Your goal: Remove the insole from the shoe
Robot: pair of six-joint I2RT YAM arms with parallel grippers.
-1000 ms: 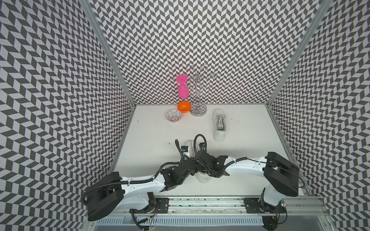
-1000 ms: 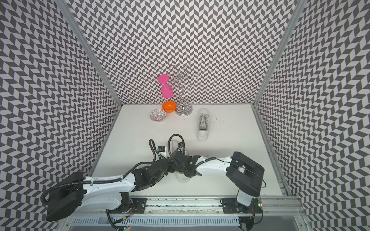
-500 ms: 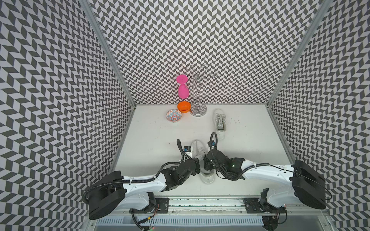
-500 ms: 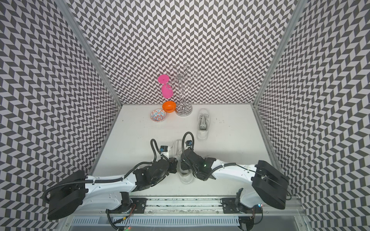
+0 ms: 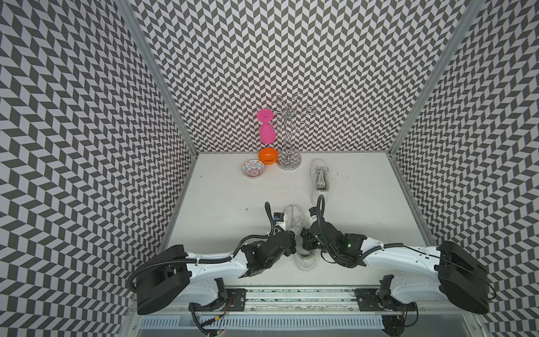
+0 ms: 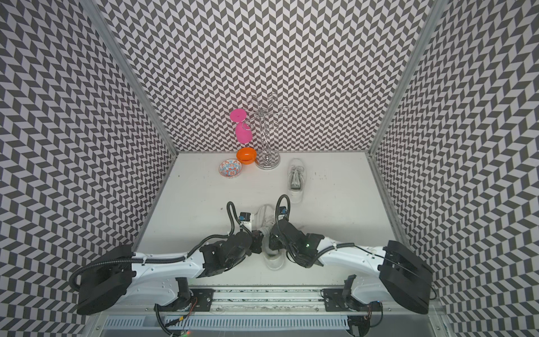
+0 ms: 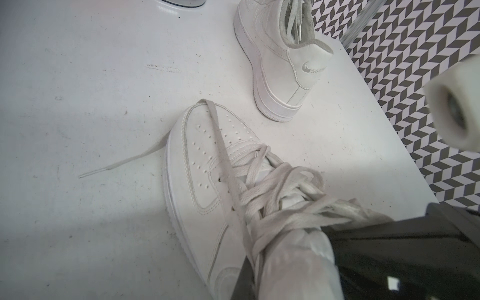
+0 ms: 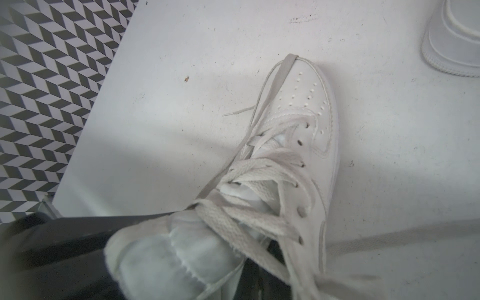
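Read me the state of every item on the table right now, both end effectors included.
near sneaker: upright, laces loose, one trailing over the toe.
far sneaker: upright, untouched.
orange bowl: upright, empty.
patterned bowl: upright, empty.
wire rack: standing.
pink goblet: hanging upside down on the wire rack.
left end effector: shut at the near sneaker's opening.
right end effector: shut there too; grip unclear.
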